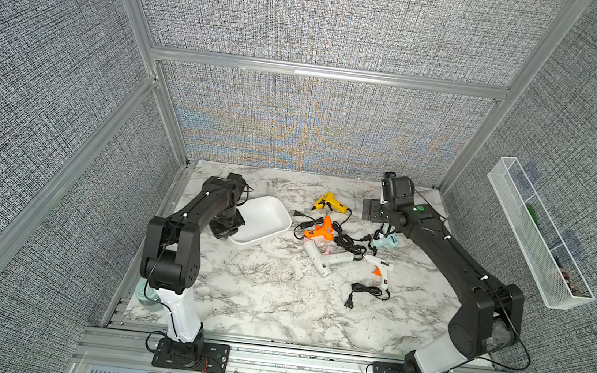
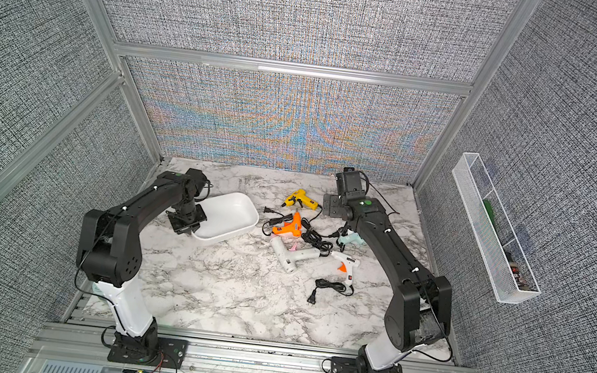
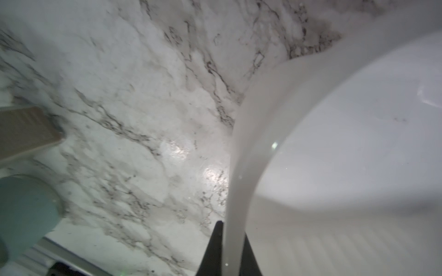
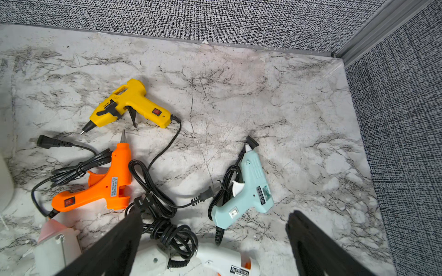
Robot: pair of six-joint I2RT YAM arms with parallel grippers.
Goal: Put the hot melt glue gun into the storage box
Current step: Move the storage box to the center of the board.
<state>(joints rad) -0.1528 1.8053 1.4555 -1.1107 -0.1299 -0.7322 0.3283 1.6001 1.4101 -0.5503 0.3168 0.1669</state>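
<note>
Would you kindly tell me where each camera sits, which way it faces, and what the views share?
Top views: high in front, looking down at the marble table; both arms show whole.
Left wrist: on its arm, looking along the left gripper, shut on the storage box rim.
Right wrist: on its arm, looking past the open right gripper at the yellow glue gun.
Shared: both top views show that box and gun.

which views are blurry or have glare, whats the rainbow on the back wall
Left wrist view: soft throughout, storage box rim out of focus, glare patches on the marble table. Right wrist view: yellow glue gun sharp, fingers blurred. Both top views: moiré on the back wall.
</note>
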